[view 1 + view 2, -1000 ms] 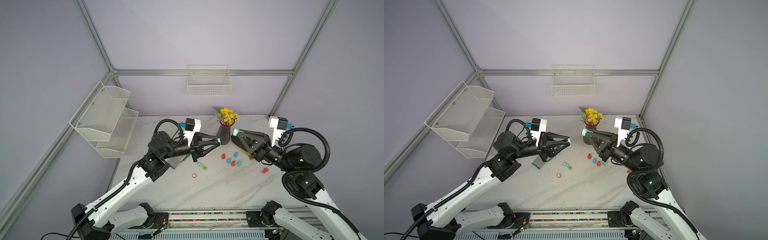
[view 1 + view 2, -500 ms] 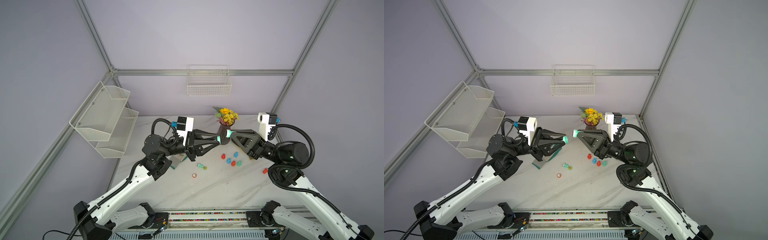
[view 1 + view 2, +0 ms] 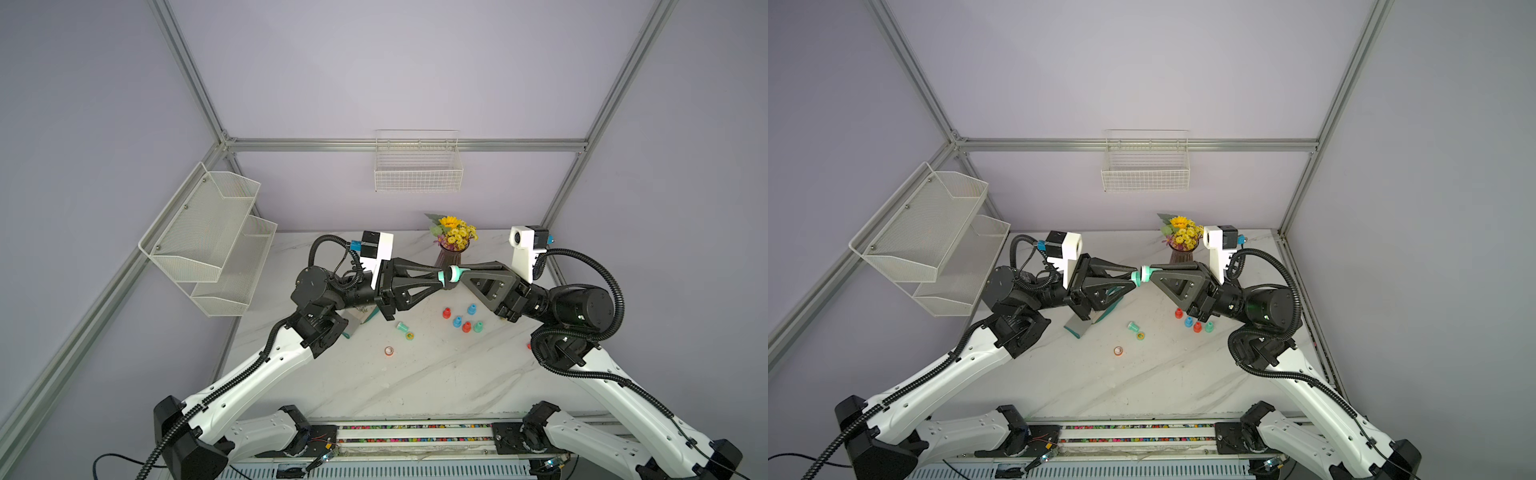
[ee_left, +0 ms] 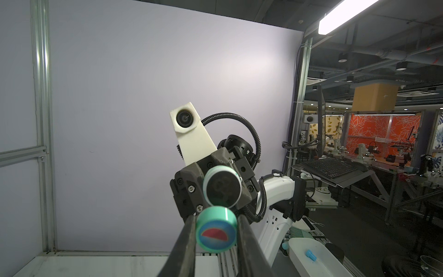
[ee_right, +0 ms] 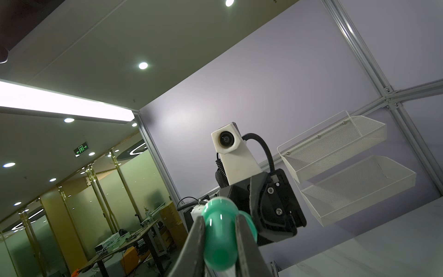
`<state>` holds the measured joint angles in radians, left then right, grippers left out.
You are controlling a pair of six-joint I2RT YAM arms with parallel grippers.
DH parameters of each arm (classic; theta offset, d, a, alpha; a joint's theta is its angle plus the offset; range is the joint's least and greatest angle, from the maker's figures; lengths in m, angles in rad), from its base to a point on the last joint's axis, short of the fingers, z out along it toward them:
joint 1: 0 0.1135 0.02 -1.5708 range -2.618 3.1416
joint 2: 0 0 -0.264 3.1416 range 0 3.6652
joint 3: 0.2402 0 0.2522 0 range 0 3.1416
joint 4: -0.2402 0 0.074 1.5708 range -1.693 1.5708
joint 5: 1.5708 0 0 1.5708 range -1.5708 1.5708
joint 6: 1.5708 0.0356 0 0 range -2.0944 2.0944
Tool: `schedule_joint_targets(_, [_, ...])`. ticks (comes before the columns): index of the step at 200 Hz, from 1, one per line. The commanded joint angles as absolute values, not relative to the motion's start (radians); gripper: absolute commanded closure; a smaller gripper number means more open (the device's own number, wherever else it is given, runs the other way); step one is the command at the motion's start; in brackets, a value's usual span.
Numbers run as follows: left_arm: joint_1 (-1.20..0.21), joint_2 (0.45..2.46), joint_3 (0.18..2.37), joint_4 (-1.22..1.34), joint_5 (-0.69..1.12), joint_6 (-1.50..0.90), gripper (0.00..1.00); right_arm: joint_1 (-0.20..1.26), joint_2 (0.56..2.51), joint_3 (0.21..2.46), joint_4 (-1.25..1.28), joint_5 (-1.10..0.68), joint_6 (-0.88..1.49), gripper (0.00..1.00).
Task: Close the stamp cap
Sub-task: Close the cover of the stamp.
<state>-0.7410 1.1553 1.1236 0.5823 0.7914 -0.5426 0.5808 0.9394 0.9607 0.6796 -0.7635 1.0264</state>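
Marble tbl (image 3: 415,386) w/ stamps (image 3: 457,321), caps (image 3: 389,351), flower vase (image 3: 452,243).

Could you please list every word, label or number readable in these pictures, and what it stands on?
Green exit sign, right wrist view: arrows and a running figure; no letters legible.
Teal cap: a red half-disc picture, no text.
Nothing else is readable.

Above table (image 3: 415,382), left tool (image 3: 441,283) meets right tool (image 3: 460,274) tip to tip; vase (image 3: 449,254) behind; loose stamps (image 3: 457,321) below.
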Motion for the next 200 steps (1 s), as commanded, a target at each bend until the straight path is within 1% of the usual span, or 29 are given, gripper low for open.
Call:
schedule_joint_targets(1, [-0.744, 1.152, 1.159, 0.635, 0.810, -0.567, 0.78, 0.594, 0.941, 0.953, 0.661, -0.777, 1.008, 1.00])
schedule_joint_targets(69, [-0.744, 1.152, 1.144, 0.687, 0.833, -0.590, 0.78, 0.597, 0.936, 0.950, 0.611, -0.775, 0.973, 1.00])
schedule_joint_targets(101, [-0.744, 1.160, 1.154, 0.671, 0.846, -0.588, 0.78, 0.598, 0.941, 0.955, 0.592, -0.784, 0.969, 1.00])
schedule_joint_targets(149, [-0.744, 1.164, 1.156, 0.663, 0.858, -0.587, 0.78, 0.600, 0.941, 0.990, 0.431, -0.748, 0.887, 1.00])
schedule_joint_targets(200, [-0.744, 1.166, 1.155, 0.664, 0.872, -0.588, 0.79, 0.600, 0.931, 1.009, 0.337, -0.701, 0.828, 1.00])
